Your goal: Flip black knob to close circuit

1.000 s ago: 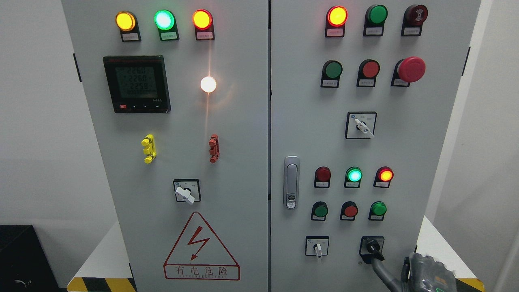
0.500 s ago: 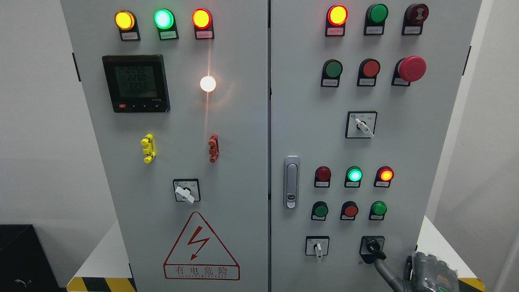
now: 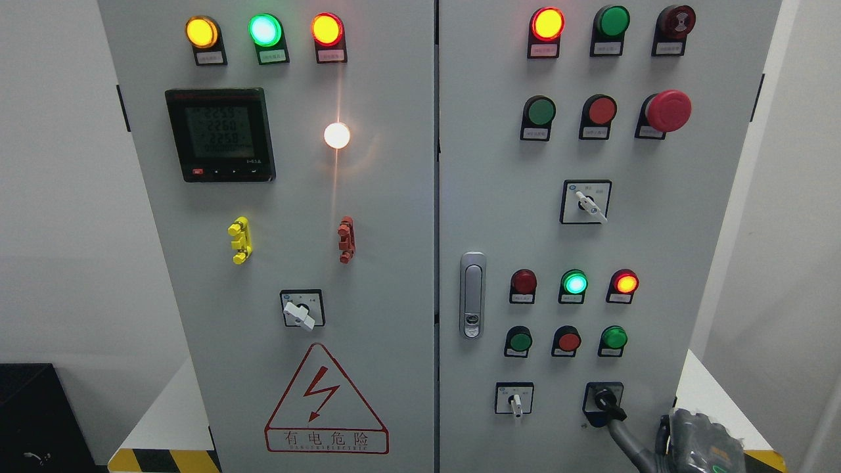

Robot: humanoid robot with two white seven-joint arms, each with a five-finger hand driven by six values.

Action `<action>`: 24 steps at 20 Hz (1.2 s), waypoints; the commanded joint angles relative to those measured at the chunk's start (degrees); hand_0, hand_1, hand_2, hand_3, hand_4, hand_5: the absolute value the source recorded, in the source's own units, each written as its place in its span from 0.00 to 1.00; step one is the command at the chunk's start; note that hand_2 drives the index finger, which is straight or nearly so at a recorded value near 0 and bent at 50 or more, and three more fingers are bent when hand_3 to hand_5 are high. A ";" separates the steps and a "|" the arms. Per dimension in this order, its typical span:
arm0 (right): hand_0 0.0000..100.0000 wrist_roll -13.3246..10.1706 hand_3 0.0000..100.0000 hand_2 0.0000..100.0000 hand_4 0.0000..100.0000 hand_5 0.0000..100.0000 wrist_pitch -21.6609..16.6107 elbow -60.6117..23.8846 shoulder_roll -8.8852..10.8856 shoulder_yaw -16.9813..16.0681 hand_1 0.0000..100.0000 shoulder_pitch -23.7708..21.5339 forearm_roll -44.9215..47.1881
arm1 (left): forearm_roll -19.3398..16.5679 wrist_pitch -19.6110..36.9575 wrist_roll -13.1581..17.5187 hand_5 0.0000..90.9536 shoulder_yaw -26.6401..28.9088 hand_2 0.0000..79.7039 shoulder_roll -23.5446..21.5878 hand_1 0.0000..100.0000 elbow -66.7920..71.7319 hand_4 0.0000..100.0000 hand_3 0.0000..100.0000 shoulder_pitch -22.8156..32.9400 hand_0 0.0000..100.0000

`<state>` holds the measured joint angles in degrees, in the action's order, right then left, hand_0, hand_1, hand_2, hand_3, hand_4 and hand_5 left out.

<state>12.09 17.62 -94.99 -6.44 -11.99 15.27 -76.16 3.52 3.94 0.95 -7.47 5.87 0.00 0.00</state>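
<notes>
The black knob point(image 3: 604, 401) sits in a black square plate at the lower right of the grey cabinet's right door point(image 3: 499, 197). Its short handle points down and to the right. My right hand point(image 3: 640, 433) comes in at the bottom right corner, mostly cut off by the picture's edge. One grey finger point(image 3: 623, 439) stretches up and left from it, with its tip at the end of the knob's handle. The hand is open and grasps nothing. My left hand does not show.
A white-handled selector point(image 3: 516, 402) sits just left of the black knob. Three push buttons point(image 3: 568, 340) and three indicator lamps point(image 3: 574, 283) are above it, a door latch point(image 3: 472, 294) further left. The cabinet stands on a white base point(image 3: 706, 394) with a yellow-black stripe.
My right hand has slid slightly to the right. The black knob's handle has swung a little up and to the right with the fingertip at it.
</notes>
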 commanded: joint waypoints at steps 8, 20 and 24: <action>0.00 -0.04 1.00 0.89 0.92 1.00 0.04 -0.02 -0.16 2.84 0.00 -0.68 -0.48 | 0.00 0.02 0.01 0.00 0.00 0.00 -0.06 0.56 -1.32 0.00 0.00 1.23 0.12; 0.00 -0.48 1.00 0.88 0.92 1.00 0.13 -0.80 -0.07 6.45 0.00 -1.73 -0.39 | 0.00 0.02 0.01 0.00 0.00 0.00 -0.06 0.56 -1.32 0.00 0.00 1.23 0.12; 0.00 -0.57 1.00 0.88 0.92 1.00 0.13 -2.73 -0.07 6.54 0.00 -3.40 -0.30 | 0.00 0.02 0.01 0.00 0.00 0.00 -0.06 0.56 -1.32 0.00 0.00 1.23 0.12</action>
<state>11.86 17.72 -95.70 -6.50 -7.73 13.37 -76.55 3.51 3.94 0.95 -7.47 5.83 0.00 0.00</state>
